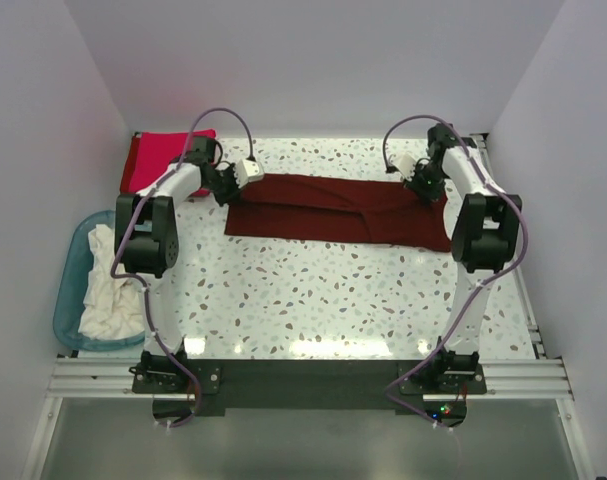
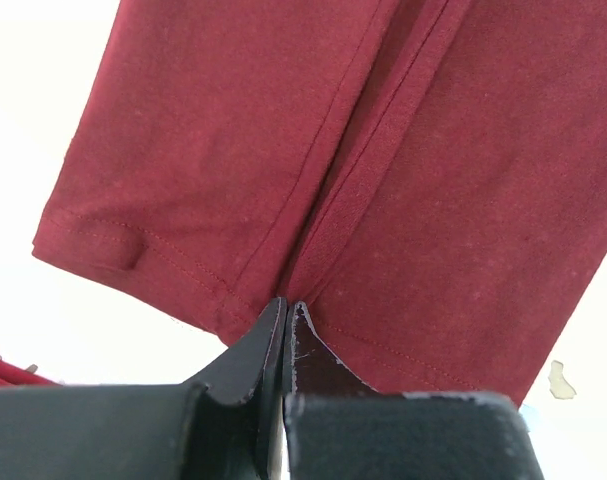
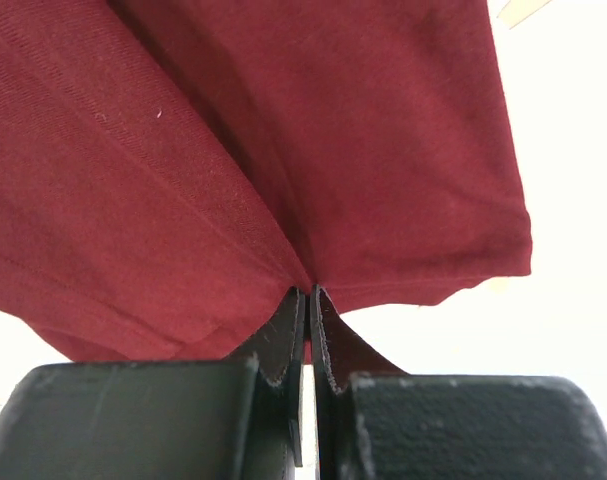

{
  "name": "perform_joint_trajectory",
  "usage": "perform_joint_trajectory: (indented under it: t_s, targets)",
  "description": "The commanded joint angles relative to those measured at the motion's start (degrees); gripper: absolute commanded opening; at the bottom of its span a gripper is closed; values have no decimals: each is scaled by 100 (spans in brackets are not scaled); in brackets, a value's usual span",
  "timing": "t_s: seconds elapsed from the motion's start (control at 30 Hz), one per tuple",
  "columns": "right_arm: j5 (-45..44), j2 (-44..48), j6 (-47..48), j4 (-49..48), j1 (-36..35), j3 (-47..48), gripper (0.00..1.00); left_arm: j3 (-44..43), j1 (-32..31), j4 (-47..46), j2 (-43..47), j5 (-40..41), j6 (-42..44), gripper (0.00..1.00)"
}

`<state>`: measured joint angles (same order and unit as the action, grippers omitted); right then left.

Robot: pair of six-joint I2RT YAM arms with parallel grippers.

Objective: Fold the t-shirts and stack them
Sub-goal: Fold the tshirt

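Observation:
A dark maroon t-shirt (image 1: pixel 333 210) lies as a long folded band across the back of the table. My left gripper (image 1: pixel 229 192) is shut on its left end; in the left wrist view the fingertips (image 2: pixel 286 305) pinch the hem where the cloth (image 2: pixel 383 150) gathers into a crease. My right gripper (image 1: pixel 426 188) is shut on the right end, and red cloth (image 3: pixel 283 130) shows between its closed jaws (image 3: pixel 309 292). A bright crimson t-shirt (image 1: pixel 155 160) lies folded at the back left corner. White t-shirts (image 1: pixel 108 290) are heaped in a tub.
The translucent blue tub (image 1: pixel 67 310) sits on the table's left side, beside the left arm. White walls close in the back and both sides. The speckled tabletop (image 1: pixel 323 290) stretches from the maroon shirt to the arm bases.

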<state>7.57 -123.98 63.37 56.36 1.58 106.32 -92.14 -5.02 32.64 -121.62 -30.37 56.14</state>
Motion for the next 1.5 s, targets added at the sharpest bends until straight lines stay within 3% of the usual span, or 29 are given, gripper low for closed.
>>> perform_joint_trajectory:
  t_s: [0.0,0.13,0.2,0.23,0.27,0.4,0.5,0.63,0.87,1.07,1.47]
  targets:
    - [-195,-108,-88,-186,-44,301,0,55,27,-179,156,119,-121,0]
    - [-256,-223,-132,-221,-62,389,0,91,27,-328,156,189,-199,1]
    - [-344,-249,-193,-213,-71,433,3,39,27,-451,139,329,-480,13]
    - [-353,-258,-324,-143,-62,538,8,-14,36,-461,139,373,-612,20]
    - [-414,-249,-395,-108,-44,591,20,-76,44,-426,174,391,-874,31]
    - [-179,-47,-992,434,306,1065,47,115,316,-399,682,112,-1658,44]
    - [112,6,-1485,1016,632,1452,47,546,326,-435,1139,58,-2167,48]
    - [569,269,-2082,1561,983,945,44,890,326,-110,1308,93,-2861,54]
    - [386,498,-2725,1177,1055,-295,42,1418,335,-144,1282,461,-3486,59]
    - [131,384,-2901,781,1116,-656,42,1330,343,14,1036,655,-3566,58]
    - [86,234,-3050,806,1178,-481,40,759,343,234,508,190,-3812,46]
